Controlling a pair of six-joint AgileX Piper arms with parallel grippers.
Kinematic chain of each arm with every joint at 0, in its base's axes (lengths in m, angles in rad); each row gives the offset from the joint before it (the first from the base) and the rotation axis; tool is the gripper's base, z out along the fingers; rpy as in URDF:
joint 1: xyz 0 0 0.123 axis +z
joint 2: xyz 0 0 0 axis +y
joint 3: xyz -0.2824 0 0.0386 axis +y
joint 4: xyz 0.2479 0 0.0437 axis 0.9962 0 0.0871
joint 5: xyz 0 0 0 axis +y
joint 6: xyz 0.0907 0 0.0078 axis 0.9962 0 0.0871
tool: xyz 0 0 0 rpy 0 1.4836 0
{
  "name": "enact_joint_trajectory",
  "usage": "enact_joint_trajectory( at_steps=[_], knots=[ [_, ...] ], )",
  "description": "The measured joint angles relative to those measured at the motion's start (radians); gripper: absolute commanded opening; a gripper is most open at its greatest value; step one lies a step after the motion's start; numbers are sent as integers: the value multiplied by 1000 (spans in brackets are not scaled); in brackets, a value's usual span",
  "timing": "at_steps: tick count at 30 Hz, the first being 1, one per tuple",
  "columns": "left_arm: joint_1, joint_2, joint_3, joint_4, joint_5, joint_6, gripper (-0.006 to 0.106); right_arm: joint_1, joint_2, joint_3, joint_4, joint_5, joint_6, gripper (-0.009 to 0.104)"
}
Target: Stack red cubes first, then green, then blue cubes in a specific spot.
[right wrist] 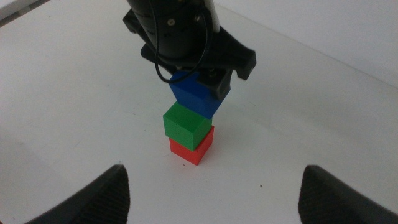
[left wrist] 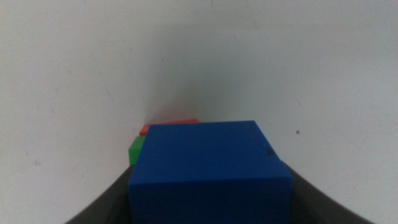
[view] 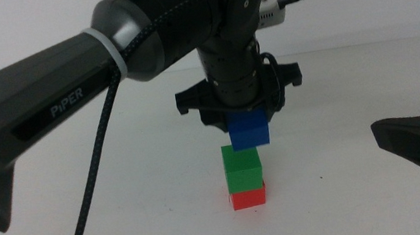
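The left gripper (view: 247,120) comes in from the left, its fingers clenched on the blue cube (view: 248,130), which hangs tilted just above the green cube (view: 243,169). Below the fingers, green sits on the red cube (view: 248,198) on the white worktop (view: 125,222). The middle view shows the slight gap between blue and green. The right gripper (right wrist: 211,186) waits nearby, fingers spread apart.
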Motion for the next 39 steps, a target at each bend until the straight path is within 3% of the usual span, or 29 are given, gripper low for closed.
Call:
enact_joint_trajectory(
  at_steps=[30, 33, 34, 35, 39],
  knots=[
    [0, 19, 71, 4, -5, 15, 1, 0, 0, 0, 0, 0, 0, 93],
    [0, 19, 71, 9, -5, 11, 21, 0, 0, 0, 0, 0, 0, 93],
    [0, 19, 71, 11, -5, 11, 38, 0, 0, 0, 0, 0, 0, 93],
    [0, 19, 71, 12, -5, 11, 65, 0, 0, 0, 0, 0, 0, 93],
    [0, 26, 71, 19, -2, 11, 90, 0, 0, 0, 0, 0, 0, 93]
  ],
)
